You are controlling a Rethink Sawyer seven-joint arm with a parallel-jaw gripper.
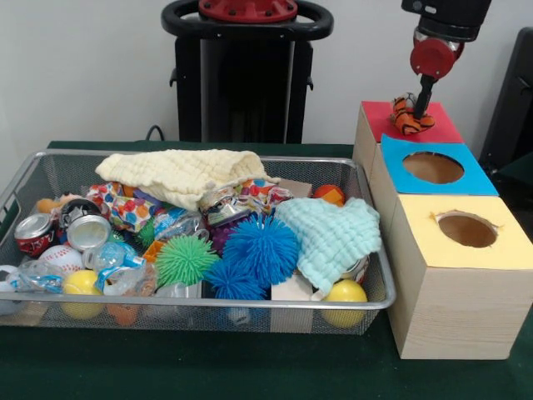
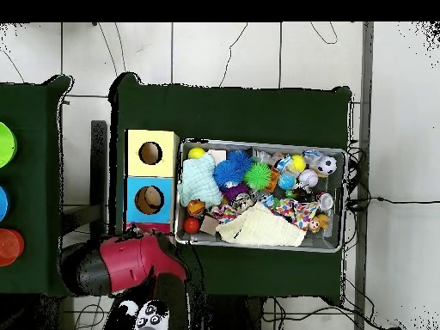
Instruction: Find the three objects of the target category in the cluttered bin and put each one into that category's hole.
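Green-clothed table (image 1: 250, 367); gripper (image 1: 420, 112) holds tiger plush (image 1: 410, 117) over the red box (image 1: 445, 125).

An orange tiger-striped plush toy (image 1: 411, 117) sits on the red-topped box (image 1: 445, 127), beside the cluttered wire-mesh bin (image 1: 366, 302).

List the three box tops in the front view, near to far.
Yellow card top with round hole → blue card top with round hole → red card top, with the striped orange plush tiger under the end effector.
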